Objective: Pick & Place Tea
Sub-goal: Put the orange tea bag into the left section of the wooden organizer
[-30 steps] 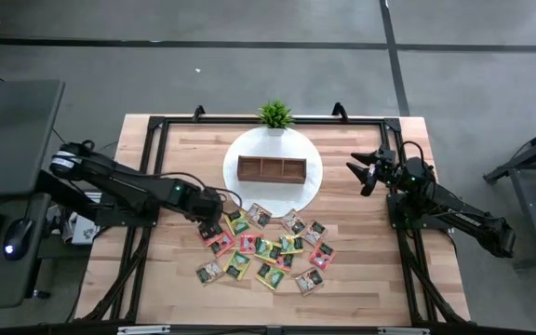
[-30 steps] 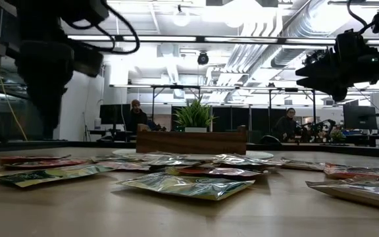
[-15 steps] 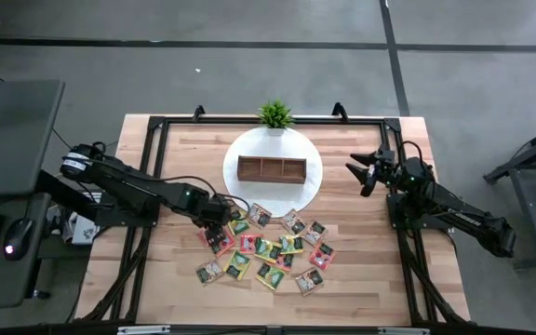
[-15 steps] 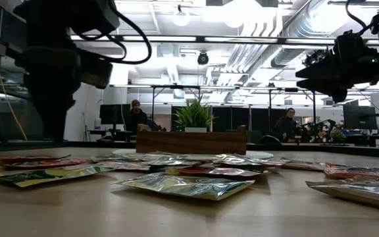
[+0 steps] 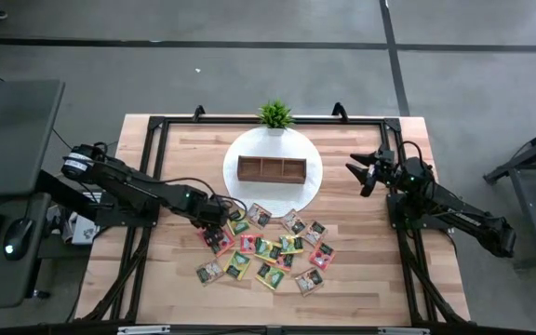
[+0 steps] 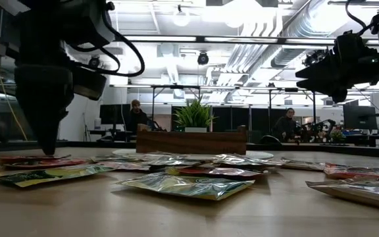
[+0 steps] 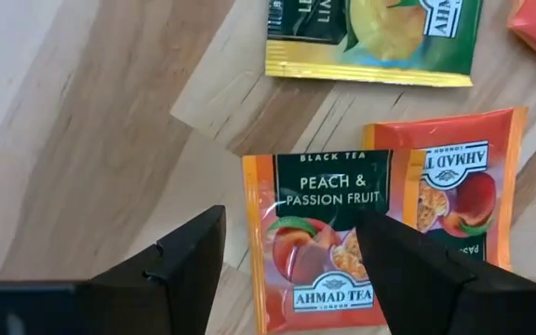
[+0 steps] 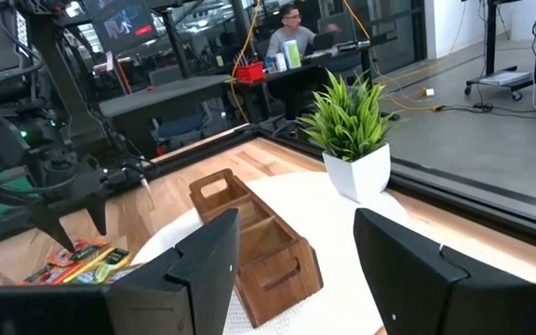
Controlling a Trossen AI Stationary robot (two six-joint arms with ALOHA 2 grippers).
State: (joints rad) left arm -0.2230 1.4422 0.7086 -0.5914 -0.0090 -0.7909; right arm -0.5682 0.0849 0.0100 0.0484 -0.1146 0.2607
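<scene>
From the table-level camera, the tea sachets (image 6: 189,181) fill my foreground, scattered flat across the wooden table (image 6: 77,217) with several overlapping. That loose pile is why I come in from the edge rather than the middle, where one sachet can be taken without dragging its neighbours.

My left gripper (image 5: 220,226) hangs low over the left edge of the pile, fingers pointing straight down and spread wide. Through its wrist camera I see the two dark fingers straddling an orange peach and passion fruit sachet (image 7: 322,237), which lies flat on the wood with nothing gripped yet. A second orange sachet (image 7: 459,200) lies just beside it, seemingly tucked under its edge, and a yellow-green one (image 7: 375,37) sits beyond. I judge the next move calls for a careful descent, since a flat foil packet gives the fingers little to pinch and could slide.

Farther back stands the wooden tray (image 5: 271,169) with three compartments, all empty as far as I can see, resting on a round white mat (image 5: 314,186). It is presumably where the tea goes. Behind it is a small potted plant (image 5: 275,115).

My right gripper (image 5: 364,173) waits raised beside the mat, jaws wide and holding nothing, facing the tray. People sit at desks in the room beyond.
</scene>
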